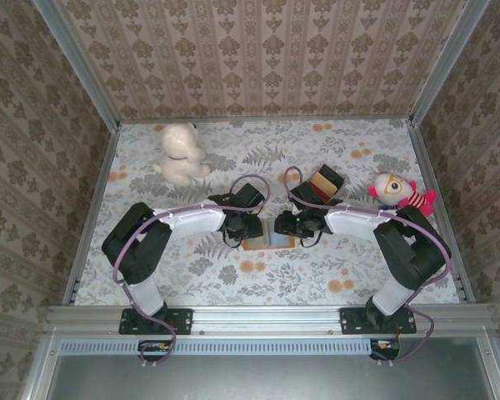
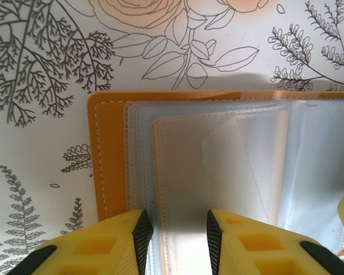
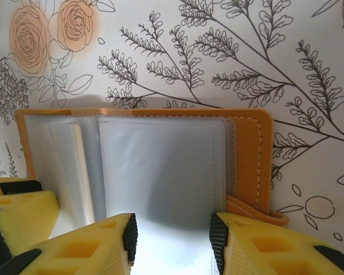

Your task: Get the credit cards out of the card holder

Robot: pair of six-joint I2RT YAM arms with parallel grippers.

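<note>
Two part-open jaw pairs hover over the card holder [image 1: 269, 242], spread flat left-to-right between them: left gripper [image 2: 175, 226] over its left half, right gripper [image 3: 173, 229] over its right, equally near, gripping nothing.

Bright, even light fills the enclosure. Glare whitens the clear pages of the card holder [image 2: 229, 160], a soft shadow falls on the surface [image 2: 235, 77] just behind it, and the close jaws look slightly blurred.

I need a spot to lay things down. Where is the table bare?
Bare: the strip between the card holder and the near table edge, and the back middle between the white plush and brown box. Crowded: centre, and around the red plush toy.
</note>
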